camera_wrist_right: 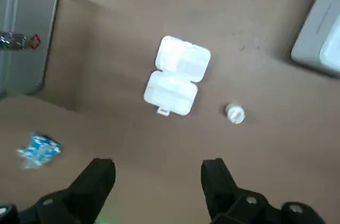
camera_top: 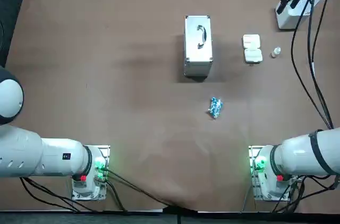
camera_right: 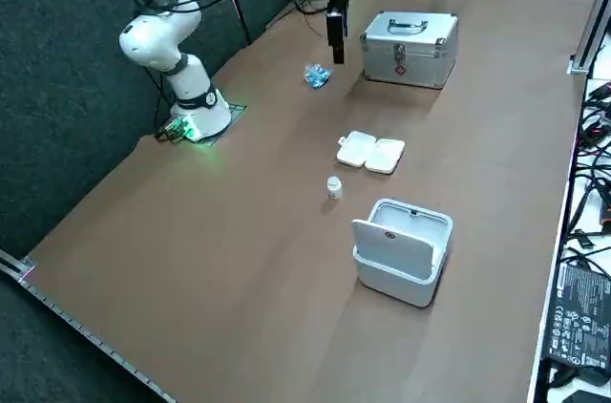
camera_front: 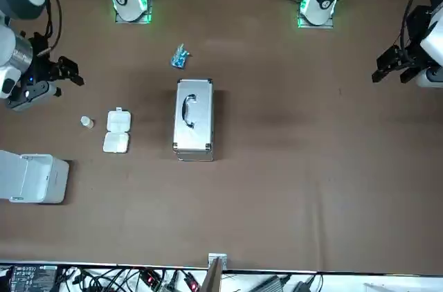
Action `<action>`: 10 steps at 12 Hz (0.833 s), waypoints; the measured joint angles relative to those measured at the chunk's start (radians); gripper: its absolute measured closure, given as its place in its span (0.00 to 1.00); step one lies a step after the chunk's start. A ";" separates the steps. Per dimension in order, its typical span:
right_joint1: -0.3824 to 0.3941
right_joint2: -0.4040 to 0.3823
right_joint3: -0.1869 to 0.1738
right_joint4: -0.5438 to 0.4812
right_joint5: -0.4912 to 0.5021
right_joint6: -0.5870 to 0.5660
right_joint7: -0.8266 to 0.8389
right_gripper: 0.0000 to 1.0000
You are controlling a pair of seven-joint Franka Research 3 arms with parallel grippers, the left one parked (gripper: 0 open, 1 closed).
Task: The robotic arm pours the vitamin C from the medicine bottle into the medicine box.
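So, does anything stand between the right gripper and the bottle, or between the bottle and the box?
Nothing visible does. The right gripper hangs open above the table, with clear air down to the bottle. Only bare table separates the bottle from the open box beside it; the case and bin stand aside.

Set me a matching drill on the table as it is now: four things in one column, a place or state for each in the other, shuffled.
Things
1. bottle
2. box
3. case
4. right gripper

Places or states
A. jaws open, empty, in the air near the bin
B. lying open, both halves flat
C. silver, shut, handle on top
D. beside the box, on its side away from the case

Pairs: 1-D, 2-B, 3-C, 4-A
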 joint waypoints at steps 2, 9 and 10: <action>0.024 -0.025 0.000 0.013 -0.003 -0.051 0.112 0.00; 0.061 -0.038 0.000 0.185 -0.003 -0.183 0.329 0.00; 0.065 -0.027 -0.001 0.214 -0.006 -0.206 0.345 0.00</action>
